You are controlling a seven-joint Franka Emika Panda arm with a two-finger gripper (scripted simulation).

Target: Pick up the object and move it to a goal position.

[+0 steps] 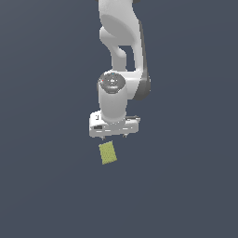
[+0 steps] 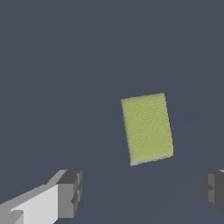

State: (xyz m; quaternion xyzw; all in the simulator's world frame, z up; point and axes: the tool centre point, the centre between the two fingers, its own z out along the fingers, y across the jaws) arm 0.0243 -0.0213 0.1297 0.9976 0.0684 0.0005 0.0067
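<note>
The object [image 1: 108, 153] is a small yellow-green rectangular block with a finely dotted surface, lying flat on the dark grey floor and turned slightly askew. In the exterior view it sits just below the white gripper [image 1: 114, 135], apart from it. The wrist view shows the block [image 2: 147, 128] lying ahead of the gripper [image 2: 142, 190], with the two grey fingertips [image 2: 70, 192] spread wide and nothing between them. The gripper is open and hovers above the floor, touching nothing.
The white Panda arm [image 1: 122, 51] reaches down from the exterior view's top. Plain dark grey floor [image 1: 46, 186] surrounds the block on every side. No goal marker shows in either view.
</note>
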